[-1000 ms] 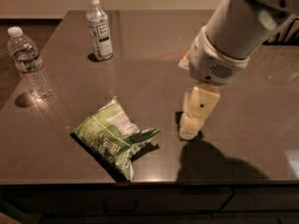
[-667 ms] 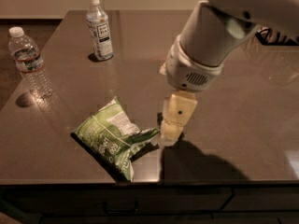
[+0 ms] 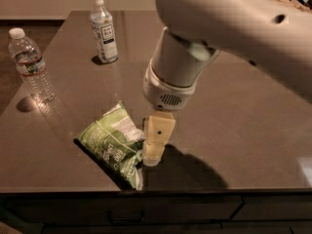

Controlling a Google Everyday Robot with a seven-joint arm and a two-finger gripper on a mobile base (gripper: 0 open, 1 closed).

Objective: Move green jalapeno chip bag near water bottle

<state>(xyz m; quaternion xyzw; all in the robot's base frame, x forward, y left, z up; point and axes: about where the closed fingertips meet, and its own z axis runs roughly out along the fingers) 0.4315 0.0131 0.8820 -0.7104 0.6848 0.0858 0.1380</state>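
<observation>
1. Far left, we've got the water bottle (image 3: 30,62) standing upright with its white cap on, right by the left edge of the table (image 3: 243,130).
2. Further back and a bit to the right there's a second bottle (image 3: 104,30), the one with the big white label. It's also upright, near the far edge and well apart from the first.
3. Between the water bottle and the green jalapeno chip bag (image 3: 113,143) we see a stretch of bare dark tabletop, so there's room on that side.
4. The bag lies flat and crinkled near the front edge, with its lower corner almost at the lip.
5. Right at the bag's right edge, the gripper (image 3: 152,156) points straight down. We can't tell if it's touching the bag or just beside it, but it's released, not clenched.
6. The arm (image 3: 219,18) fills the upper right, and the tabletop under it is bare out to the front edge.
7. Count: two bottles, one chip bag, one gripper.
</observation>
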